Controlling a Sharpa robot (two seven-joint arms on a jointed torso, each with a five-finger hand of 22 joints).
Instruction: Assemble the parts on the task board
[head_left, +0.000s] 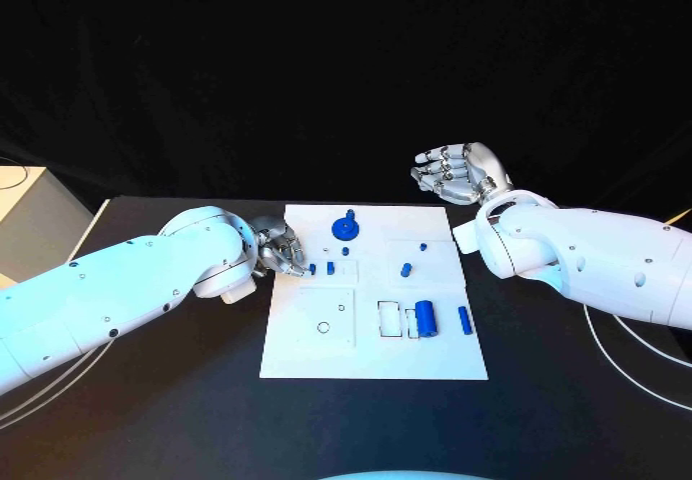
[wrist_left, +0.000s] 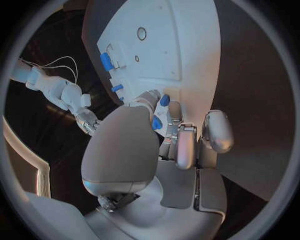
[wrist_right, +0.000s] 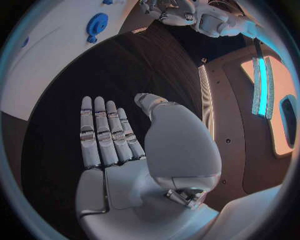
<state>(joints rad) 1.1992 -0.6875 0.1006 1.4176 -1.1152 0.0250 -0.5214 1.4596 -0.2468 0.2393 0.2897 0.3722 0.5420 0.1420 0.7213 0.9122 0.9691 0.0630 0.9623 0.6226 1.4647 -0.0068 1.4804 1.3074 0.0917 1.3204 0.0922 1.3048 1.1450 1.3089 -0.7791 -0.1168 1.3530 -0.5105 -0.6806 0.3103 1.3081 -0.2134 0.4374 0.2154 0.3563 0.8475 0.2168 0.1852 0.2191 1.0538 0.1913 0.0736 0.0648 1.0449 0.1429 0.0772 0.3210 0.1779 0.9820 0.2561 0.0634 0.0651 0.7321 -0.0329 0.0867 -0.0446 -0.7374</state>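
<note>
The white task board (head_left: 375, 290) lies mid-table. At its left edge my left hand (head_left: 281, 248) has its fingers curled, and a small blue part (wrist_left: 157, 122) sits just below the fingertips; a second small part (head_left: 332, 267) lies just beyond. A blue gear (head_left: 345, 227) stands near the far edge. A blue cylinder (head_left: 426, 311) and a blue bar (head_left: 464, 319) lie at the near right beside empty slots (head_left: 389, 318). My right hand (head_left: 459, 170) hovers past the board's far right corner, fingers partly curled and holding nothing.
Two more small blue pieces (head_left: 423, 246) (head_left: 407, 268) lie right of the board's centre, and a round hole (head_left: 323, 327) is at its near left. A pale box (head_left: 29, 215) stands at the table's far left. Cables (head_left: 635, 360) trail at the right.
</note>
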